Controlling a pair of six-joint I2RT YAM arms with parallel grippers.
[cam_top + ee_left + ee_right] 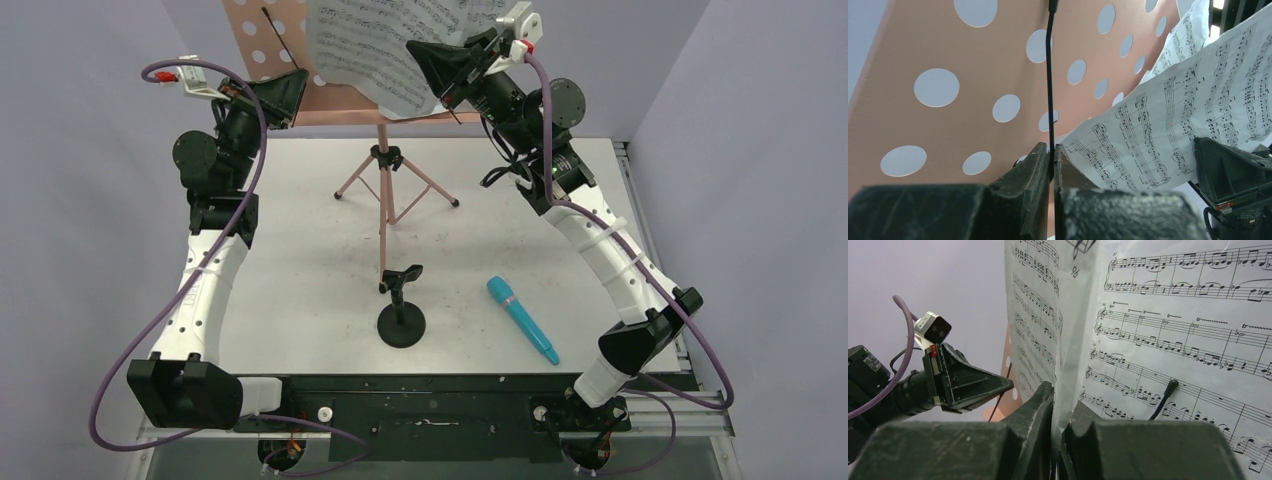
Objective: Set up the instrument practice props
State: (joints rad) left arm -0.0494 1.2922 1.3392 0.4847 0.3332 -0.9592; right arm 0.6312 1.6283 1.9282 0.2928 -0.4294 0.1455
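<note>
The pink perforated music stand [262,40] rises at the back on its tripod [385,190]. My left gripper [301,78] is shut on the stand's thin black page-holder wire [1050,75] in front of the pink desk [948,125]. My right gripper [414,50] is shut on the right edge of the left white sheet-music page, held out from the desk; two sheets show in the right wrist view [1173,340], curling apart at the jaws [1058,399]. The teal microphone [522,318] lies on the table at front right. The black round-based mic stand [401,320] stands at front centre, its clip holding nothing.
A second black holder wire [1163,402] rests on the front of the right sheet. The stand's ledge [400,117] runs under the pages. The tripod legs spread over the table's back middle. The grey table [300,280] has walls behind and at the right.
</note>
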